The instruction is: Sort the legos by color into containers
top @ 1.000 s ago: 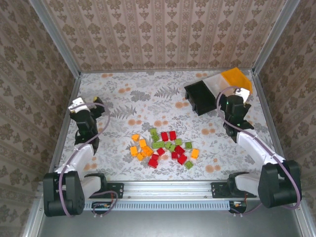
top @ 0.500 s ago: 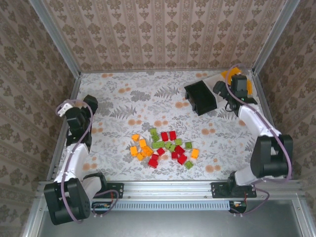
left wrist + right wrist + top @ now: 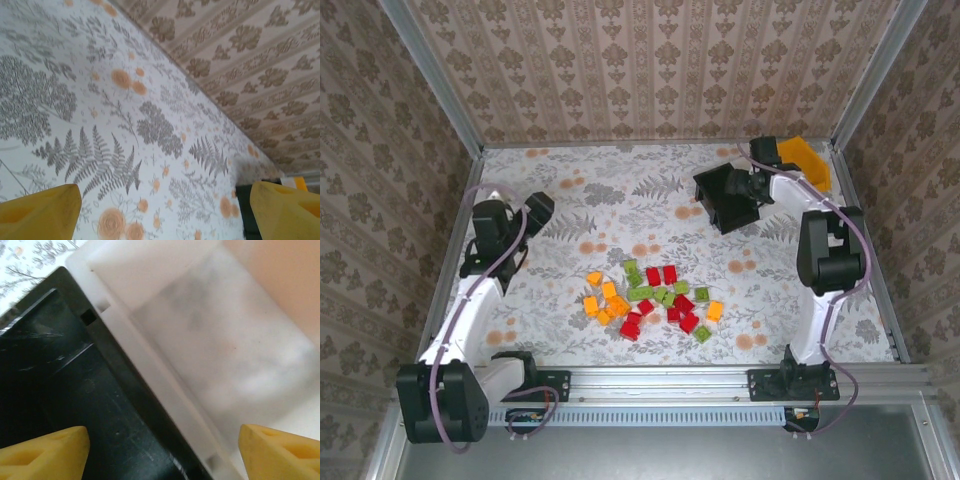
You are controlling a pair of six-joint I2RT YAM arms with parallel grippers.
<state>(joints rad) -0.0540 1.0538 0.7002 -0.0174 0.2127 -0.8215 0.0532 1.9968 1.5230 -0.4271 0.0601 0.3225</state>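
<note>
The legos (image 3: 650, 300), red, light green and orange-yellow bricks, lie in a loose pile at the table's middle front. The containers stand at the back right: a black bin (image 3: 723, 197), a white bin (image 3: 215, 335) and an orange-yellow bin (image 3: 802, 160). My right gripper (image 3: 745, 185) hovers over them, open, its yellow fingertips (image 3: 280, 450) straddling the wall between the black bin (image 3: 55, 390) and the white one, gripping nothing (image 3: 162, 450). My left gripper (image 3: 538, 208) is at the left, well behind the pile, open and empty (image 3: 162, 215), facing the black bin (image 3: 247, 210) across the table.
Patterned walls with metal posts close off the table at the left, back and right. The flowered cloth (image 3: 620, 200) between the left gripper and the bins lies bare. The right arm's elbow (image 3: 828, 250) stands near the right wall.
The right arm has swung back and leftward from in front of the bins to right over them. The left arm has shifted sideways and turned its gripper toward the right. Both jaws have narrowed a little.
</note>
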